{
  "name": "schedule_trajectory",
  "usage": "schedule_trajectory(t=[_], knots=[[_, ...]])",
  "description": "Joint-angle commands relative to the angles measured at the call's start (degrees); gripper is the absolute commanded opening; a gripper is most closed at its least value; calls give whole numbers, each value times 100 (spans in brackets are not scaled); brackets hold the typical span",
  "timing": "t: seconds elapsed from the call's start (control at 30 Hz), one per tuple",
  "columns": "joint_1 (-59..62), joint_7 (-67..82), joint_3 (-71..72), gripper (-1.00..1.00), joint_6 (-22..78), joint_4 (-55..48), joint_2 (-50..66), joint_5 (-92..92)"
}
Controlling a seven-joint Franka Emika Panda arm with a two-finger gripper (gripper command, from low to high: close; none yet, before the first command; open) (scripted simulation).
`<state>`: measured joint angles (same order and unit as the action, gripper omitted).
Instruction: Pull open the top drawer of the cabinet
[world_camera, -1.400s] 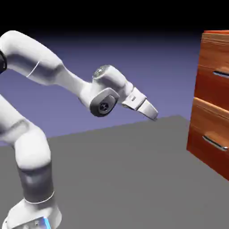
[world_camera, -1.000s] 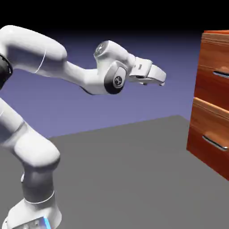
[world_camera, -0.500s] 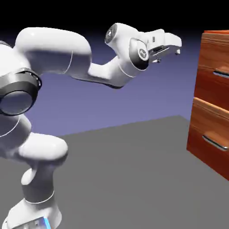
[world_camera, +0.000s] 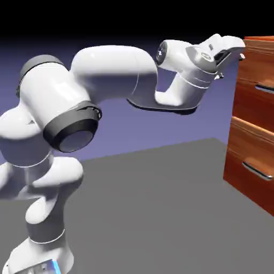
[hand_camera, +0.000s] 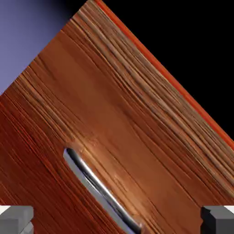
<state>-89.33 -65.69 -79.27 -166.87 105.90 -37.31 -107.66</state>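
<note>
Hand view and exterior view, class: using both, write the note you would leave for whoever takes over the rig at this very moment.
Gripper: open, fingertips wide apart, nothing between them; level with the upper part of the cabinet.
Top drawer: closed. Its silver handle runs slantwise in the hand view, its lower end between the fingertips' columns, not gripped.
Cabinet: at the exterior view's right; the drawer below is closed too.
Done: gripper open and facing the top drawer.
Left: line up with the handle, close on it, pull the drawer open. The hand will probably need some turning first.

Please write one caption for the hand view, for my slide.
Open gripper facing the top drawer, its silver handle slanting between the fingertips.
</note>
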Motion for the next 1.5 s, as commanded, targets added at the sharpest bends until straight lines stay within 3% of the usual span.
schedule_trajectory(t=[0.0, 0.6, 0.97, 1.0, 1.47], knots=[[-205, -54, -184, 0, 17, -128, -11, -250], [-3898, -1022, -3486, 0, 314, -2423, -205, -4735], [-5153, 243, -4209, 0, -136, -4171, -1131, -4018], [-5153, 243, -4209, -100, -136, -4171, -1131, -4018], [-2980, -1427, -2775, -100, 587, -1475, 173, -5030]])
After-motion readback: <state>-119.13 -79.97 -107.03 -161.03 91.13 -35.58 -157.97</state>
